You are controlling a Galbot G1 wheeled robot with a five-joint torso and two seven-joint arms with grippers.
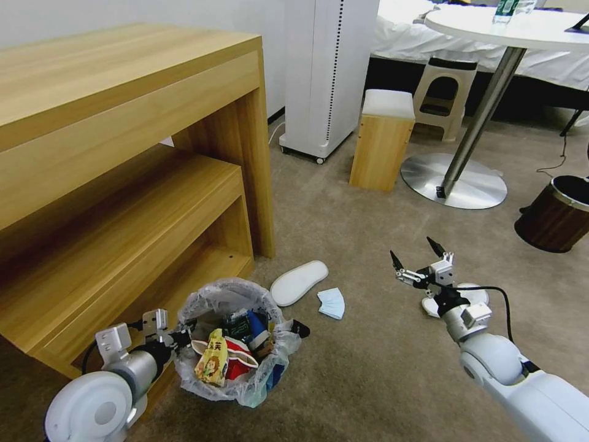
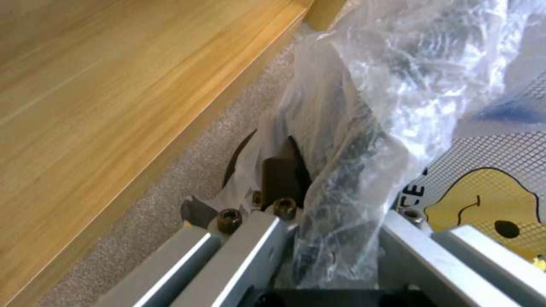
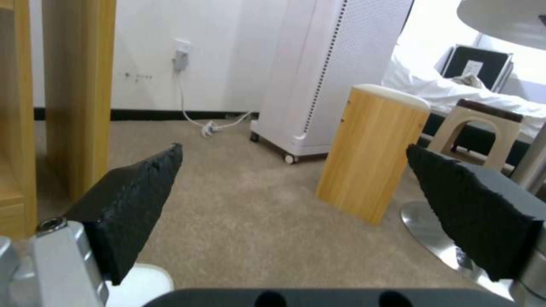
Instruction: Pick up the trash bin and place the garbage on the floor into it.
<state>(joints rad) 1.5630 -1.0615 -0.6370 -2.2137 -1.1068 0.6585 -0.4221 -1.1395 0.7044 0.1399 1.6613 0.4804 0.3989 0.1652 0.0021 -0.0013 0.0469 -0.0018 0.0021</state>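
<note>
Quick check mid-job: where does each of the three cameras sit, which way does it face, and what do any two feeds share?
Head view: on the head, looking forward and down at the floor; both arms show, left gripper at the trash bin, right gripper open above the carpet.
Left wrist view: on the left wrist, facing the bin's bag-covered rim, gripper clamped on it beside the wooden desk.
Right wrist view: on the right wrist, looking along the floor between its open fingers.
Shared: head and right wrist views both show the wooden stool.
</note>
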